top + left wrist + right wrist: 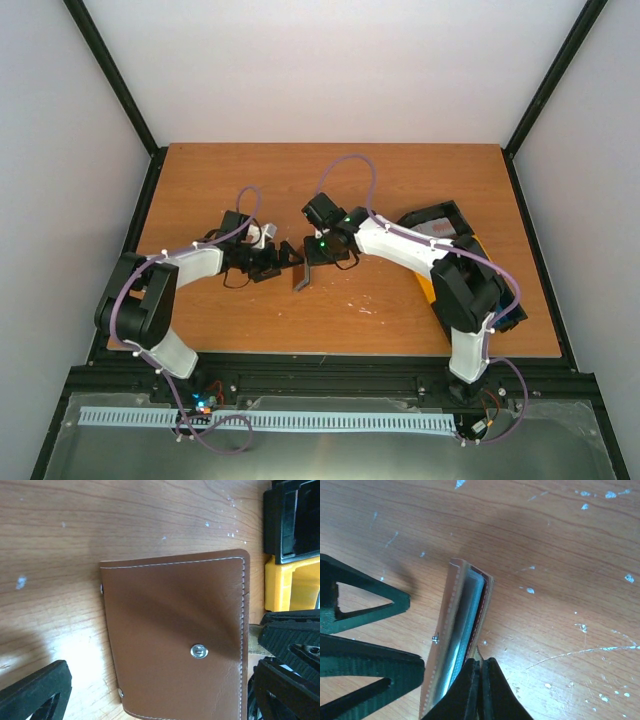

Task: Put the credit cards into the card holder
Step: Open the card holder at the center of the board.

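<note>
The card holder [457, 630] is held by the right gripper above the table [560, 555] between the two arms, its flaps slightly parted so the grey-blue inside shows; a thin red line along one inner wall may be a card already seated, though that is a guess; no loose credit cards are clearly visible in any view, so I cannot tell how many are left. The right gripper [480, 680] has its fingers pressed together at the holder's near end, and whether they nip a flap or a card edge is unclear; the left gripper [414, 632] is spread wide just beside the holder, touching nothing; the black tray [292, 520] and yellow tray [290, 587] sit nearby. I judge the task partly done at most.
</note>
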Available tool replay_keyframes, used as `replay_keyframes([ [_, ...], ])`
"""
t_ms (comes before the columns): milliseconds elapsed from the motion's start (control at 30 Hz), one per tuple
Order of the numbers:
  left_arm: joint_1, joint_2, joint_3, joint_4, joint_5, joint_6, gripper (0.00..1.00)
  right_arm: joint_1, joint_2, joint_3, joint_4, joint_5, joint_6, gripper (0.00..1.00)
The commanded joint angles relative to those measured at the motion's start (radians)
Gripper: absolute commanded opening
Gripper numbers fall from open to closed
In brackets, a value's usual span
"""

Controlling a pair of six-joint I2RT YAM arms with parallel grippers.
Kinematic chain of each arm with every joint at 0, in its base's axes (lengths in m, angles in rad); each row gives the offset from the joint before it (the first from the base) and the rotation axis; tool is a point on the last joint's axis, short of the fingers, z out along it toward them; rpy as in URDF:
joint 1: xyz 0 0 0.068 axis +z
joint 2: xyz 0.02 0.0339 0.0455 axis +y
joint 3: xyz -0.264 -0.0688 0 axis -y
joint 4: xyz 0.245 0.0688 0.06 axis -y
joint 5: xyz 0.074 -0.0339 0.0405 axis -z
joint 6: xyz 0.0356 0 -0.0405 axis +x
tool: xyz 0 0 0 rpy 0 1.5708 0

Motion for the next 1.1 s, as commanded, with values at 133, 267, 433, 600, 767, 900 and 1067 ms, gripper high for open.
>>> replay_keyframes([
  [133,0.004,0.013,0.039,0.007,0.103,0.073,1.00,-0.003,-0.050,-0.014,0.034,-0.011,-0.001,0.03],
  [267,0.004,0.035,0.043,-0.012,0.076,0.069,1.00,-0.003,-0.045,-0.014,0.033,-0.008,-0.001,0.03],
  [433,0.004,0.039,0.048,-0.029,0.037,0.067,0.92,-0.003,-0.042,-0.010,0.021,0.013,0.000,0.03],
  [600,0.004,0.034,0.055,-0.081,-0.047,0.075,0.90,-0.003,-0.048,-0.009,0.025,0.018,-0.003,0.03],
  [767,0.004,0.027,0.061,-0.119,-0.114,0.085,0.83,-0.002,-0.046,-0.009,0.013,0.049,0.001,0.03],
  [900,0.004,0.024,0.069,-0.133,-0.140,0.087,0.73,-0.003,-0.039,-0.010,-0.005,0.084,0.007,0.03],
  [1067,0.004,0.017,0.074,-0.160,-0.194,0.086,0.67,-0.003,-0.035,-0.020,-0.031,0.148,0.016,0.03],
])
